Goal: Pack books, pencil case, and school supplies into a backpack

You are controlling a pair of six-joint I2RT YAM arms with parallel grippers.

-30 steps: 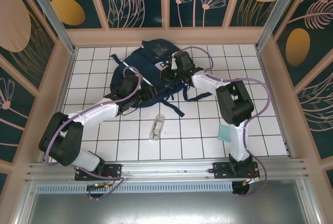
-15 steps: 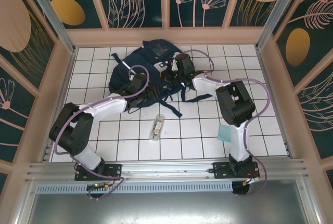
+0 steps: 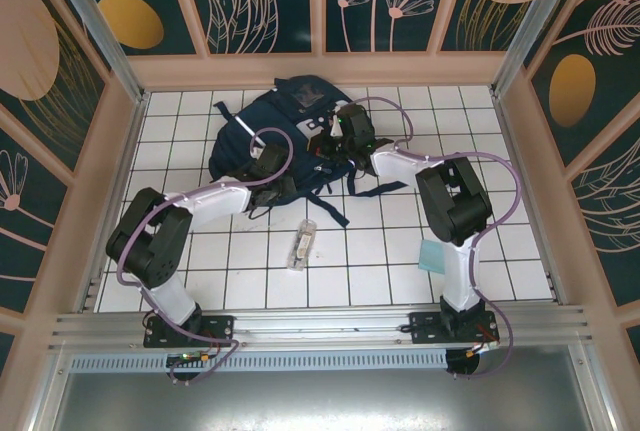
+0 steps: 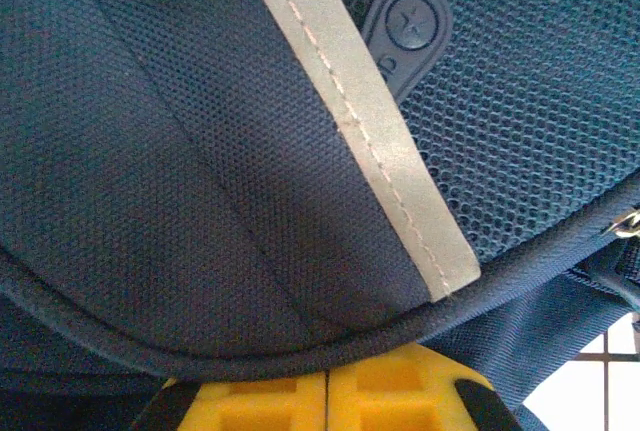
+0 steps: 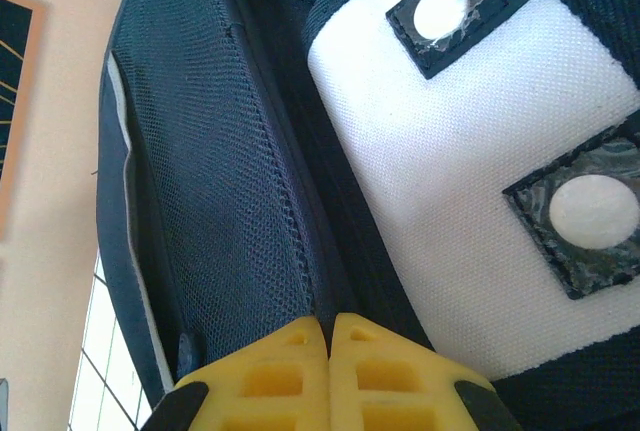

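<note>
The navy-blue backpack [image 3: 292,111] lies at the back of the tiled floor, straps trailing toward me. My left gripper [image 3: 283,179] sits at its near-left edge. In the left wrist view the yellow fingers [image 4: 270,396] are pressed together, and the backpack's [image 4: 200,151] piped rim lies over their tips beside a white reflective stripe [image 4: 372,126]. My right gripper [image 3: 332,141] is at the backpack's right side. In the right wrist view, my right gripper [image 5: 330,323] is shut, pinching a dark seam of the backpack [image 5: 220,151] next to a white panel [image 5: 450,181]. A small transparent pencil case and a light-teal book [image 3: 432,256] lie on the floor.
Loose dark straps [image 3: 335,206] lie on the tiles between the backpack and the pencil case. Wooden walls [image 3: 120,141] close in the floor on the left, back and right. Open white tiles [image 3: 240,271] stretch along the near side.
My left arm has reached further in under the backpack's near edge and its gripper has closed from open. The right gripper has stayed at the backpack's right side, finishing its closing.
</note>
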